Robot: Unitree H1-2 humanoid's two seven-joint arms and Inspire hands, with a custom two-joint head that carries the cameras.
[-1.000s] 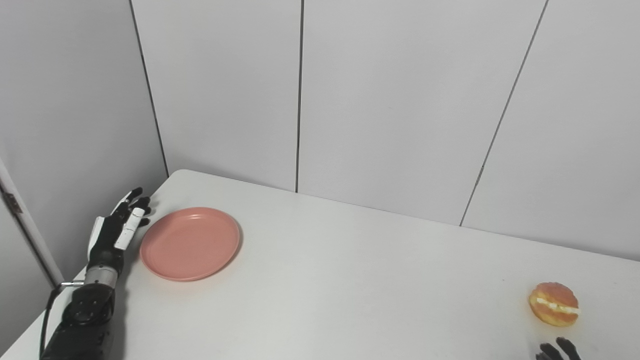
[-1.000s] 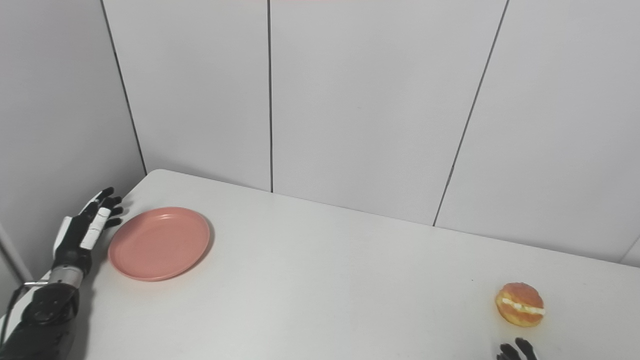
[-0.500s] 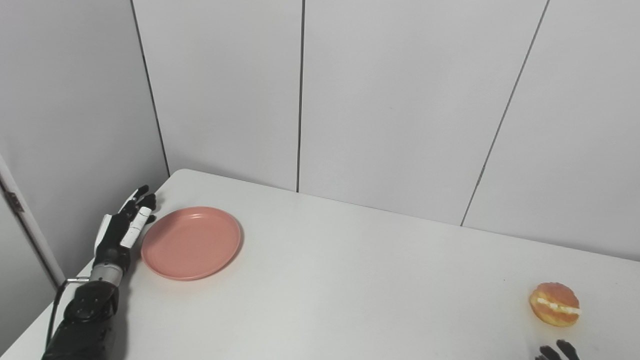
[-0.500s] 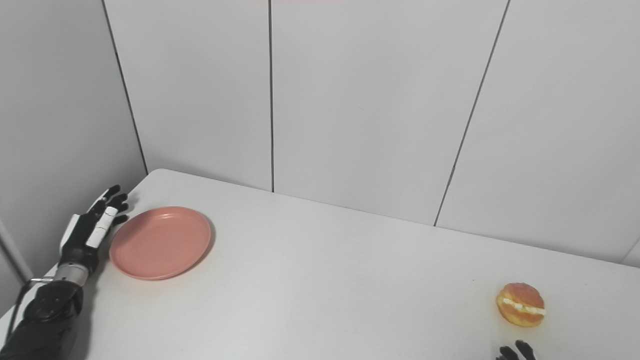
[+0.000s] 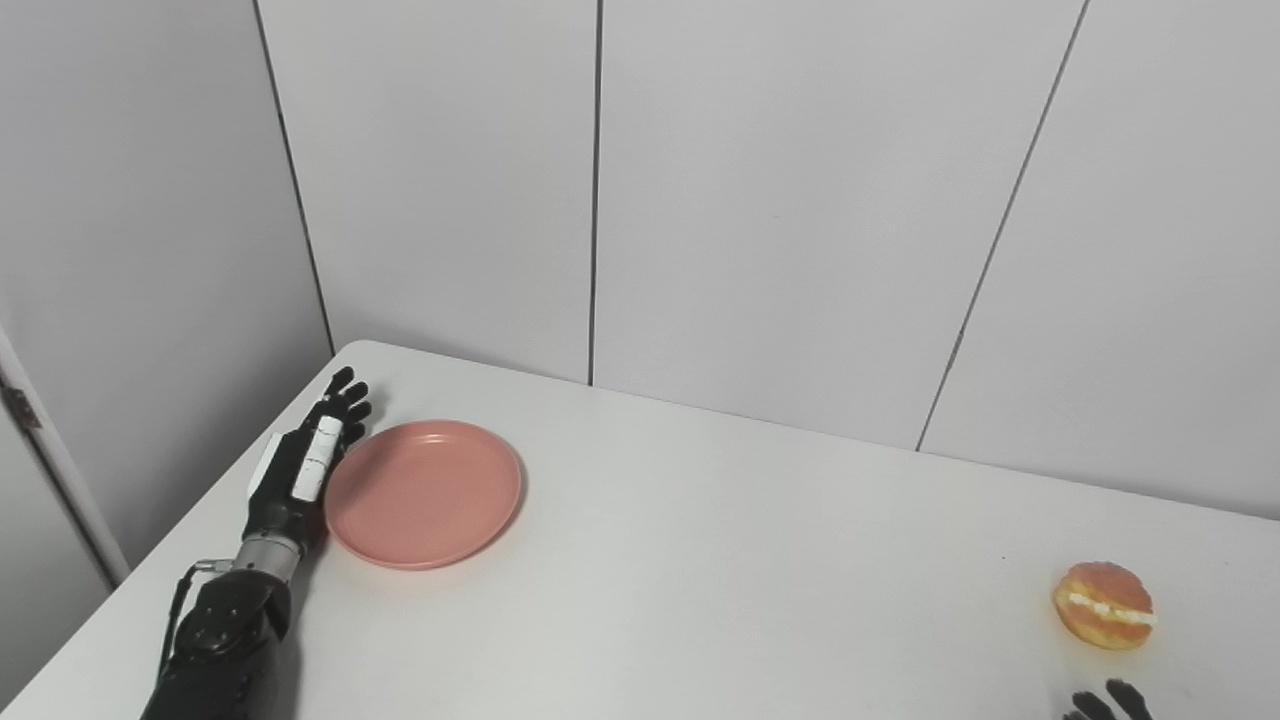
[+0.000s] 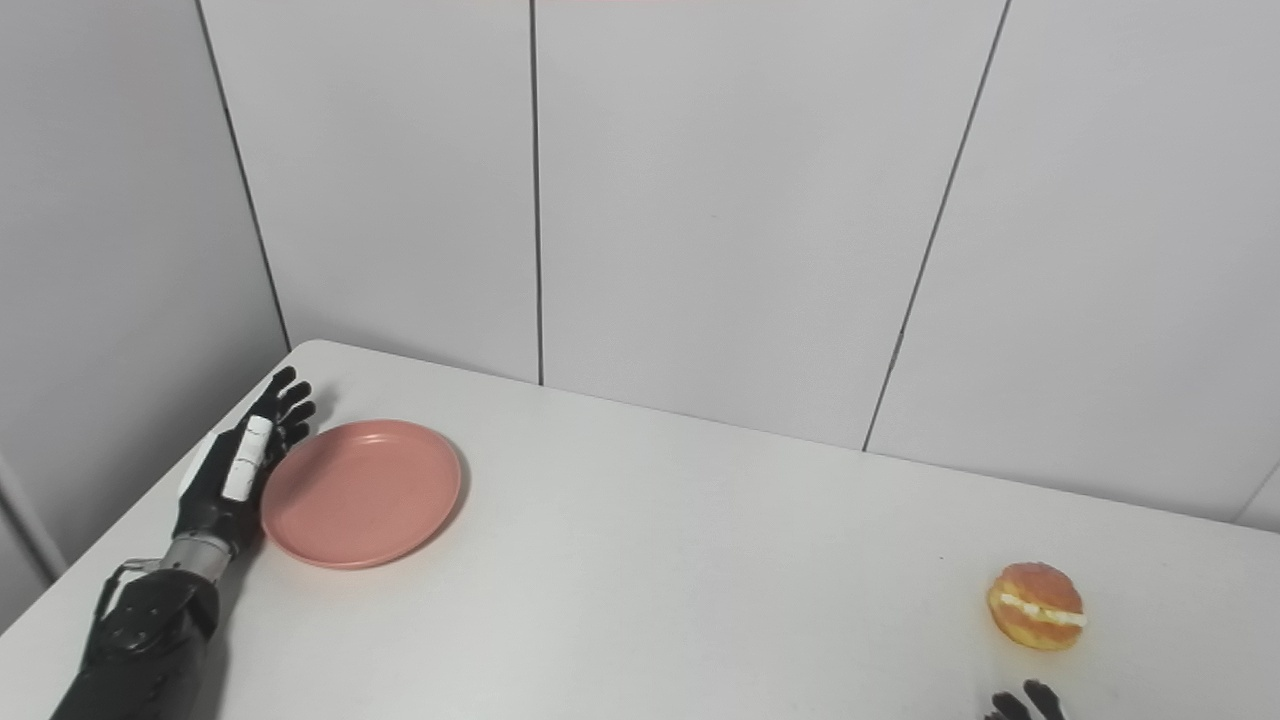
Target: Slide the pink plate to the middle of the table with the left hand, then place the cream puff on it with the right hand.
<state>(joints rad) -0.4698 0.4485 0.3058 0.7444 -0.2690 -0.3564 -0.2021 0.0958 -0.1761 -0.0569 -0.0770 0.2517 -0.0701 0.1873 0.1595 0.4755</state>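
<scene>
Left hand flat on its edge, fingers straight and spread, holding nothing, its inner side against the left rim of the plate. Forearm lies low along the left of the table.

We judge the first step in hand: the push. Plate sits far left, well short of the middle. Next move calls for a steady sideways sweep rightward, keeping contact with the rim.

Right hand: only fingertips show at the near right edge; we cannot tell its state. Puff lies near right, just beyond them, untouched.
</scene>
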